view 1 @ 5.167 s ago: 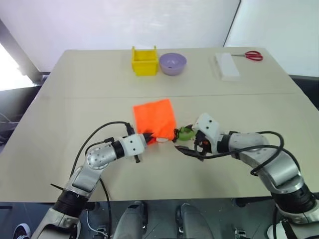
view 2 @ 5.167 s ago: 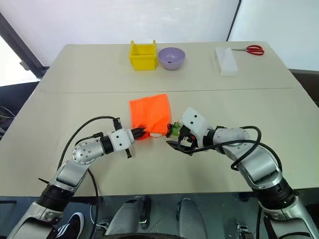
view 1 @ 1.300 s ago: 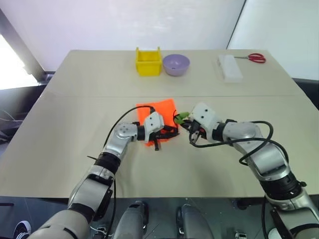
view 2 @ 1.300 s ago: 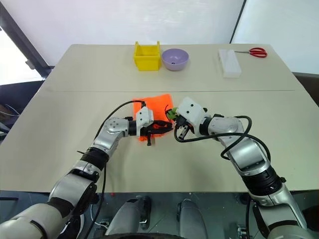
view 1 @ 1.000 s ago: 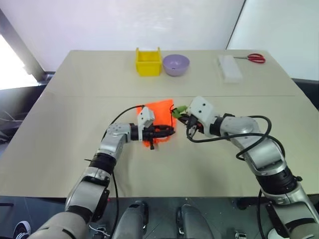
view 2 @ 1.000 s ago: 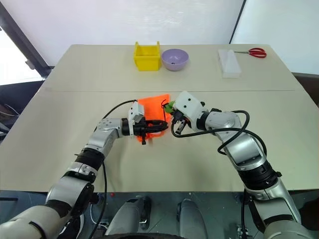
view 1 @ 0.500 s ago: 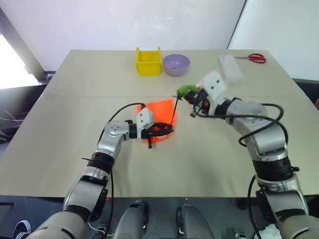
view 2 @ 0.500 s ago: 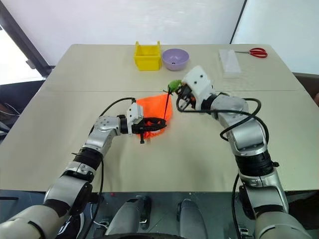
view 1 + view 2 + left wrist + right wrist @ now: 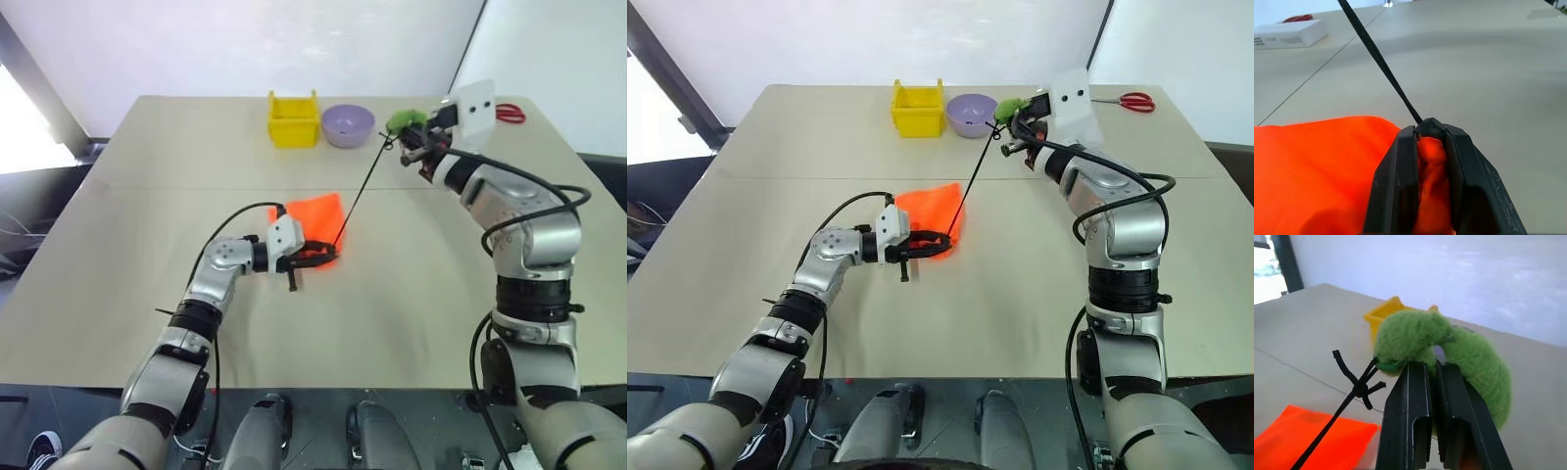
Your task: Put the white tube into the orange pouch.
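Your left claw is clenched on the bunched mouth of the orange pouch, which lies on the tabletop at mid-front. Your right claw, clamped on the green loop, is raised toward the far right, so the black cord runs taut and slanting from the pouch mouth up to it. The pouch's closed end points away toward the yellow bin. You can't spot the white tube; likely it sits inside.
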Controlling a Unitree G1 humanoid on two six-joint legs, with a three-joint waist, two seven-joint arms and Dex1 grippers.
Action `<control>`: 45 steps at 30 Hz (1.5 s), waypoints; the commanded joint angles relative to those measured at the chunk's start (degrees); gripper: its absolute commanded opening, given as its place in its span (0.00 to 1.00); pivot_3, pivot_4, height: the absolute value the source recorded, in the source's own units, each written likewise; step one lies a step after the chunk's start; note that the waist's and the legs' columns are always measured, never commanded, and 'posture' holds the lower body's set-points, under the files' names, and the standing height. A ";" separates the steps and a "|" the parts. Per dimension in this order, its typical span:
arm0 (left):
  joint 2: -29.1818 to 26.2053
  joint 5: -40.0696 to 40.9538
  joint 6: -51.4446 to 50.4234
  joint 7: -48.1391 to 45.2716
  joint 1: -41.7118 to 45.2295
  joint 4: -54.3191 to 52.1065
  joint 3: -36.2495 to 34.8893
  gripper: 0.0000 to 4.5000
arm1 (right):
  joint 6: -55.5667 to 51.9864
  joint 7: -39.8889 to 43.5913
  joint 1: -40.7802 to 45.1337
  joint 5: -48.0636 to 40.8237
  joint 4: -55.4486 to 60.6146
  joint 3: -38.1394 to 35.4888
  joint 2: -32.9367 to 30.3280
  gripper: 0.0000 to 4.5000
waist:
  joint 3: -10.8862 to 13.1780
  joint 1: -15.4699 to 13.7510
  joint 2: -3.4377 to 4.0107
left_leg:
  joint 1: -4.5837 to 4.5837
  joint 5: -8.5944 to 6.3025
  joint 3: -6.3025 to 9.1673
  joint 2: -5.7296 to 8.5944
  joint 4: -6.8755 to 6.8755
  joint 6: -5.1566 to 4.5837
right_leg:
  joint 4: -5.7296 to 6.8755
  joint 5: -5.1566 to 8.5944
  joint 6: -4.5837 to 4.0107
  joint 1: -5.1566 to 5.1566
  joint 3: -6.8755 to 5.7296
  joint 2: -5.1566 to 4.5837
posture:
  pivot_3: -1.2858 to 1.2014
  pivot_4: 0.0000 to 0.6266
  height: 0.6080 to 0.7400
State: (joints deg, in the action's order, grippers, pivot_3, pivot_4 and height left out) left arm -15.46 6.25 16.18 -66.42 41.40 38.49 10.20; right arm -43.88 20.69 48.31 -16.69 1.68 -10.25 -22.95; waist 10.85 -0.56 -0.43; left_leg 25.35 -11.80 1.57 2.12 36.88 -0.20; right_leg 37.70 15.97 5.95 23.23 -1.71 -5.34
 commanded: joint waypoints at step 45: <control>-6.93 12.85 -15.18 -0.95 -10.47 -22.27 -3.62 1.00 | 1.39 12.85 -24.87 -2.57 11.29 6.27 -15.72 0.99 | 0.01 1.06 0.03 | -0.03 0.03 0.07 -0.08 0.23 -0.05 | 0.12 0.02 -0.34 -0.04 0.12 -0.10 | 0.52 0.24 1.00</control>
State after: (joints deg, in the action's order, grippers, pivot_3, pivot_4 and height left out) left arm -22.04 15.83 3.55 -67.46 30.80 19.89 9.00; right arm -43.19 33.03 22.63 -19.24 12.10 -3.72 -38.65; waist 10.87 0.50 -0.41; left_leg 25.33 -11.76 1.64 2.04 37.10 -0.25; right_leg 37.79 15.97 5.63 23.18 -1.59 -5.45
